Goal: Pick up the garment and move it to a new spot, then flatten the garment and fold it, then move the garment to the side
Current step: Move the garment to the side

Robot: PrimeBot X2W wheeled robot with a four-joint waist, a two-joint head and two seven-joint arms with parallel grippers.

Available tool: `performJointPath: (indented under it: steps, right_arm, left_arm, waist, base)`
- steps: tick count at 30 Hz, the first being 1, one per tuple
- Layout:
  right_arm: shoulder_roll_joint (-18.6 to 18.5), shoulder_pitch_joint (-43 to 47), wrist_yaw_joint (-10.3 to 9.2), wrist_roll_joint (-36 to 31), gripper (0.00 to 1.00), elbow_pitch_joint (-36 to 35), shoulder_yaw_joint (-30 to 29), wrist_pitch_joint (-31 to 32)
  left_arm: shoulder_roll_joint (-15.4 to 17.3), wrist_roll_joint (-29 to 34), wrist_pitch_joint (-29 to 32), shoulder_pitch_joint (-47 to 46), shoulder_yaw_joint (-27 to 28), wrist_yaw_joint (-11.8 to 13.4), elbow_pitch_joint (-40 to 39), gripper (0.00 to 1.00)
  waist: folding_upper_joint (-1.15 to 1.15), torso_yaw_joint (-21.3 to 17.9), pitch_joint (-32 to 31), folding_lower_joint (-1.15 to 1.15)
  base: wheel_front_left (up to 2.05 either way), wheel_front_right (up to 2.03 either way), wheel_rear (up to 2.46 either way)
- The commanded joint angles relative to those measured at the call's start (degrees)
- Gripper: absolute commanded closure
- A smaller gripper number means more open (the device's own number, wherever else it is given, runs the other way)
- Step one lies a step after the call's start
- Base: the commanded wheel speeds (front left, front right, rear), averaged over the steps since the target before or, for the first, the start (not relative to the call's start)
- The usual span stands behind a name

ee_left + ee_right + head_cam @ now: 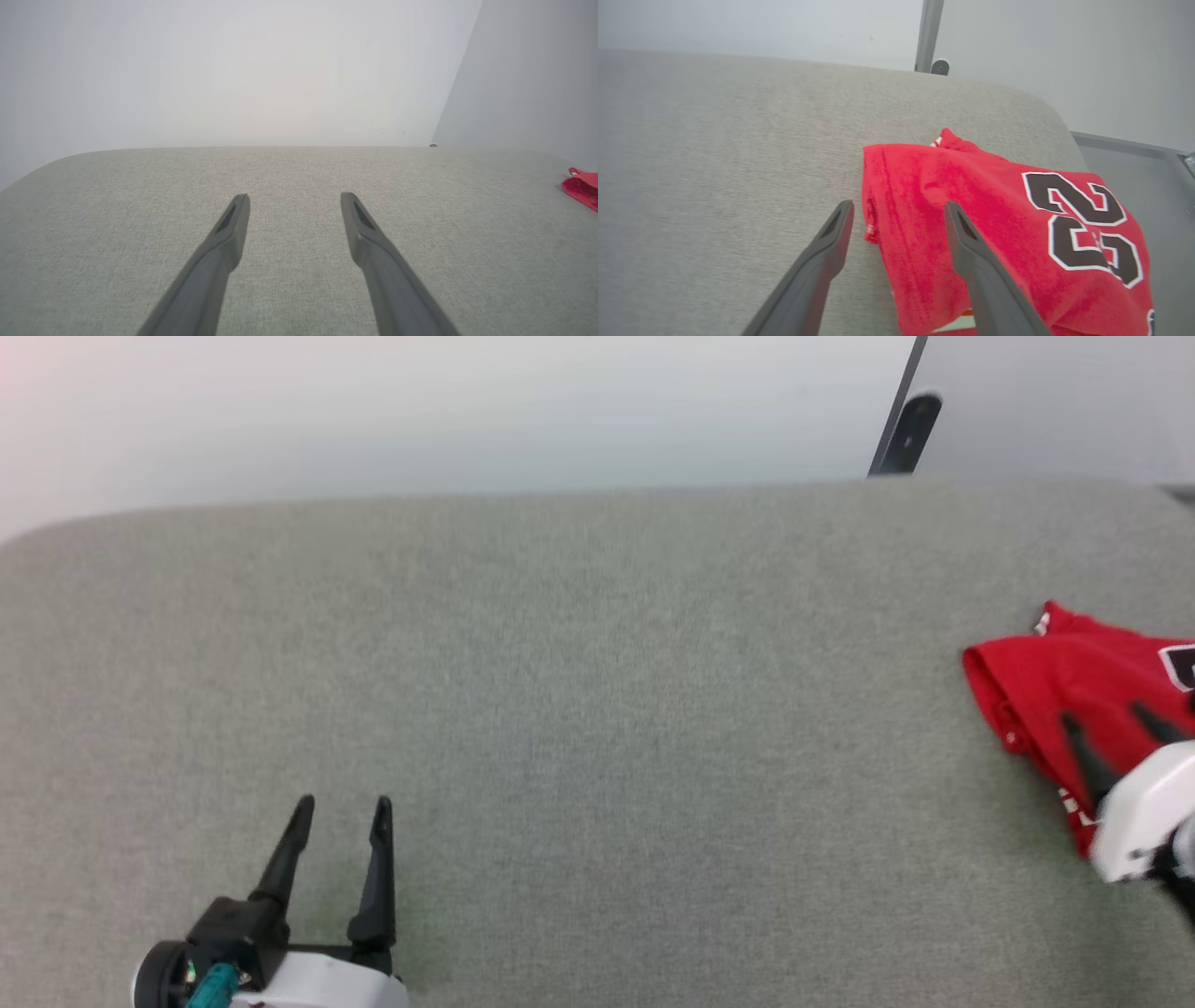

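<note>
A folded red garment [971, 219] with black, white-outlined numerals lies at centre right of the frame on a grey fabric surface [714, 163]. The right gripper [899, 208] rises from the bottom edge, fingers spread, straddling the cloth's left edge. A grey post [928, 32] stands at top centre.

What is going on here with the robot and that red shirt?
The robot's right end effector, jaws open, is poised over one edge of the red garment, which lies folded over at the right end of the grey padded surface. It grips nothing. The left end effector, also open, sits over bare surface well to the left.
</note>
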Motion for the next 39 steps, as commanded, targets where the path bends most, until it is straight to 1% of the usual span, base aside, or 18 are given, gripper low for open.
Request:
performJointPath:
  steps: [1,5,9,15,20,24,32,39]
  right_arm:
    - [0.97,1.35,-0.07,0.52,0.00,-1.11,0.75,-0.59]
    - [4.83,4.04,-0.07,0.72,0.00,-4.41,1.80,-2.18]
    - [7.58,6.26,-0.07,-0.11,0.00,-6.24,1.61,-3.79]
    - [10.13,9.66,-0.07,-1.23,0.00,-8.61,-0.43,-6.42]
    - [11.03,14.06,-0.07,-2.26,0.00,-11.86,-2.34,-7.74]
    - [11.72,18.13,-0.07,-2.99,0.00,-15.58,-3.72,-7.23]
    - [13.87,26.80,-0.07,-4.03,0.00,-24.47,-8.86,-4.52]
    - [15.93,30.18,-0.07,-5.23,0.00,-30.14,-10.79,-1.79]
  left_arm:
    - [-0.13,-0.24,0.03,0.57,0.10,0.09,0.55,0.00]
    - [-0.13,-0.33,0.03,0.98,0.73,0.08,2.03,0.00]
    - [-0.02,-0.29,0.03,1.42,1.21,0.05,2.90,0.00]
    - [-0.28,-0.75,0.03,1.97,1.53,0.01,3.17,0.00]
    - [-0.65,-1.05,0.03,4.18,1.40,0.02,2.64,0.00]
    - [-1.23,-1.91,0.03,7.60,2.04,0.74,0.80,0.00]
    - [-1.87,-3.45,0.03,14.59,2.33,2.28,-3.80,0.00]
    - [-2.03,-3.41,0.03,16.24,1.21,3.11,-5.45,0.00]
  waist:
    - [0.00,-0.70,-3.41,0.00]
    - [0.00,-1.00,-5.55,0.00]
    - [0.00,-1.40,-7.20,0.00]
    - [0.00,-1.52,-7.97,0.00]
    - [0.00,-1.56,-8.34,0.00]
    - [0.00,-1.97,-8.38,0.00]
    - [0.00,-1.90,-8.17,0.00]
    - [0.00,-2.05,-8.11,0.00]
  base:
    - [0.00,0.00,0.00]
    - [0.00,0.00,0.00]
    - [0.00,0.00,0.00]
    - [0.00,0.00,0.00]
    - [0.00,0.00,0.00]
    - [0.00,0.00,0.00]
    - [0.00,0.00,0.00]
    - [0.00,0.00,0.00]
